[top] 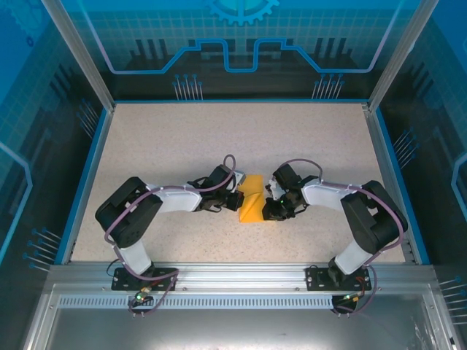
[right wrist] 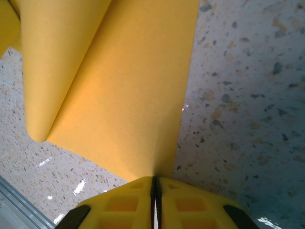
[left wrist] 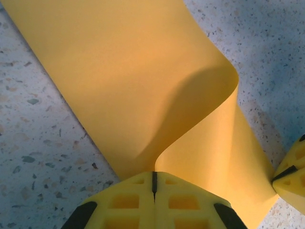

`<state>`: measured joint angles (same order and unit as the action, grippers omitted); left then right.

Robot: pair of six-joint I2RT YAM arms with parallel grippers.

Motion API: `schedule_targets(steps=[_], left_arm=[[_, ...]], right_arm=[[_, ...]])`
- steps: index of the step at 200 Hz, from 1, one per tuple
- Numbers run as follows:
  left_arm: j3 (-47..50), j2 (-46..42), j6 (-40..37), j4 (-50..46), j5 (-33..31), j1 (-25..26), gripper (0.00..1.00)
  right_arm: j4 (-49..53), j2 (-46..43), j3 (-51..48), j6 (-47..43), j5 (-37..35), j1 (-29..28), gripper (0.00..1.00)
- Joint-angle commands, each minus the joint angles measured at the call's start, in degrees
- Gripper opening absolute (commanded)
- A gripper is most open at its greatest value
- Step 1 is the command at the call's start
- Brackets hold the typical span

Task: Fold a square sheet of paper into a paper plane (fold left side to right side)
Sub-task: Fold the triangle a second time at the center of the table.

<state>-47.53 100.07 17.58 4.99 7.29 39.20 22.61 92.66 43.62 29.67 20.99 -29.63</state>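
The left arm (top: 175,198) reaches in from the near left corner of the desk (top: 182,138) and bends toward the middle. Its left hand (top: 235,200) meets the left edge of the square sheet of paper (top: 252,198). In the left wrist view the left hand (left wrist: 154,179) has its two yellow fingers pressed together with only a thin dark seam between them, and the paper's edge is pinched in that seam. From there the sheet (left wrist: 143,71) rises and curls over in a soft loop, and its far part lies flat on the speckled desk (left wrist: 38,143).

The sheet sits about midway between the desk's left and right edges, nearer the near edge than the far one. It is partly doubled over and not flat.

On the sheet's right side is the right hand (top: 268,208), carried by the right arm (top: 336,193) from the near right corner. Its yellow fingertip (left wrist: 290,176) touches the paper's lower right edge in the left wrist view. In the right wrist view the right hand (right wrist: 155,183) is likewise closed to a hairline gap with the paper (right wrist: 128,95) gripped in it. A rolled fold runs along the sheet's left side there, and bare desk (right wrist: 238,95) lies to the right.
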Motion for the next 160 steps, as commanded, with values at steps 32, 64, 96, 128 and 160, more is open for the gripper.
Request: schedule_targets(steps=[32,64,96,128,160], left_arm=[[-2.1,1.6,-0.9,0.0,1.8,-0.5,0.00],[-2.2,2.3,-0.9,0.2,2.1,-0.5,0.00],[-2.3,2.1,-1.0,0.3,1.9,-0.5,0.00],[-2.6,2.3,-1.2,-0.1,1.7,-0.5,0.00],[-2.6,3.0,-1.3,-0.1,1.8,-0.5,0.00]], right_arm=[[3.7,0.9,0.8,-1.1,-1.2,-1.1,0.12],[4.0,0.9,1.0,-1.2,-1.4,-1.1,0.12],[4.3,0.9,1.1,-1.3,-1.7,-1.2,0.12],[4.4,0.9,1.2,-1.3,-1.7,-1.2,0.12],[4.6,0.9,1.2,-1.6,-1.6,-1.2,0.12]])
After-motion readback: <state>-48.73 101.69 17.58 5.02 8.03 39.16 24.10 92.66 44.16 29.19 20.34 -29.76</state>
